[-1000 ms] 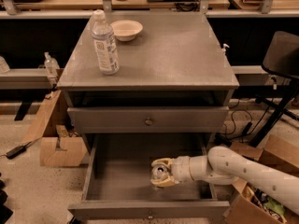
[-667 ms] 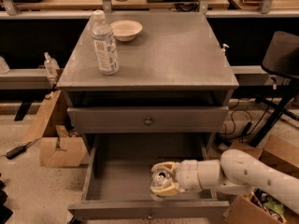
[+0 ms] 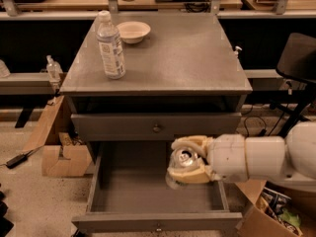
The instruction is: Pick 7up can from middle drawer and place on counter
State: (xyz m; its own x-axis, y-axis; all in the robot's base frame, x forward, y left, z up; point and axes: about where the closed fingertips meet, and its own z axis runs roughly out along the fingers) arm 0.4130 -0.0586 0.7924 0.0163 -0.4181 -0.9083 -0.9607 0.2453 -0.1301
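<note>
The gripper's (image 3: 180, 162) fingers (image 3: 189, 143) pinch the 7up can (image 3: 185, 157) just above the open middle drawer (image 3: 157, 221) — lift straight up past the upper drawer front (image 3: 123, 127) before you swing over the worktop (image 3: 182, 58).

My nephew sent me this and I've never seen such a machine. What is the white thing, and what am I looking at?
One camera looks down on a grey cabinet from its front. The white thing is a robot arm reaching in from the picture's right; its two-finger gripper is closed around a 7up can, held over the open middle drawer. On the counter above stand a clear water bottle and a small bowl. Its job is to set the can there.
</note>
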